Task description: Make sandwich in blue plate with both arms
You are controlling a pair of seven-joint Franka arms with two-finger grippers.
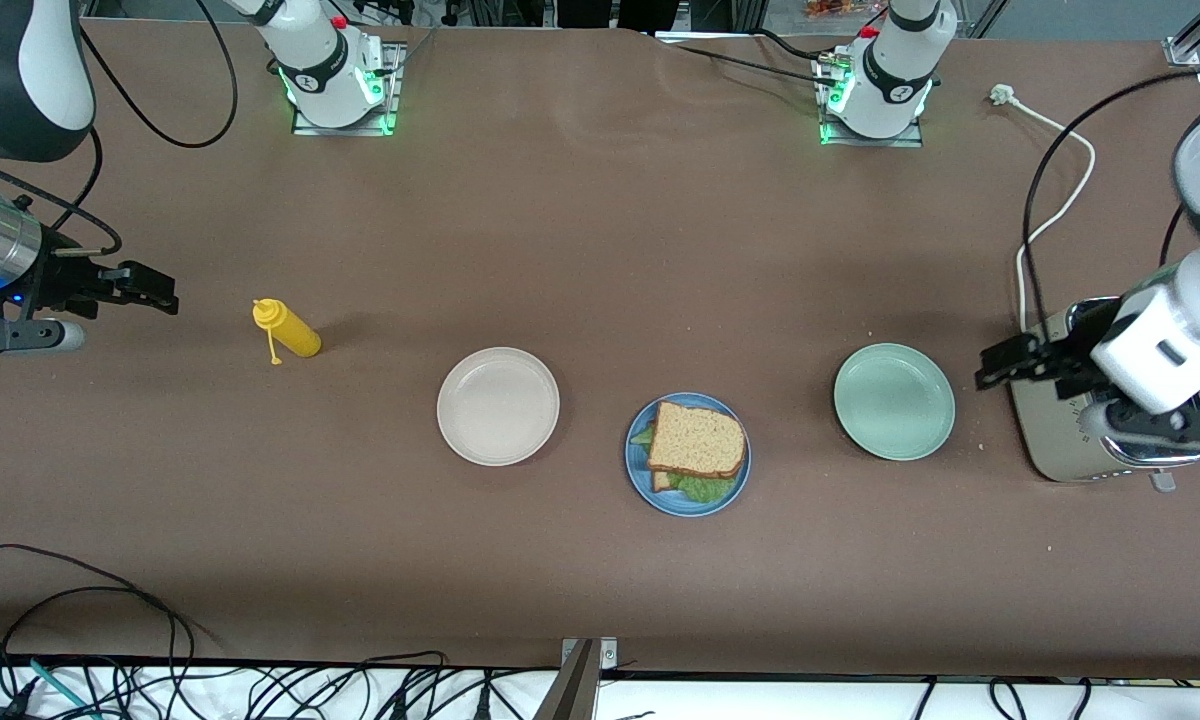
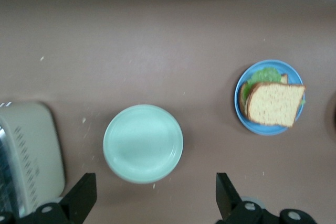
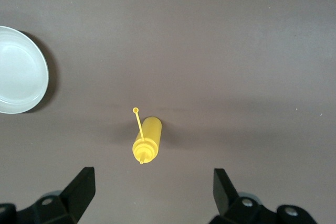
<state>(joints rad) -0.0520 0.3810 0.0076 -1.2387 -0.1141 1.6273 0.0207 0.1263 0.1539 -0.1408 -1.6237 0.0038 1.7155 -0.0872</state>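
Both pairs of fingers are spread wide and empty. The left gripper [image 1: 1000,362] is held above the toaster [image 1: 1070,440]; the right gripper [image 1: 145,288] is held above bare table near one yellow squeeze bottle [image 1: 287,329]. Three plates are counted: beige plate [image 1: 498,405], pale green plate [image 1: 894,401], and between them the blue plate [image 1: 688,503], nearest the front camera. One sandwich [image 1: 696,440] is seen on it: two bread slices, lettuce between.
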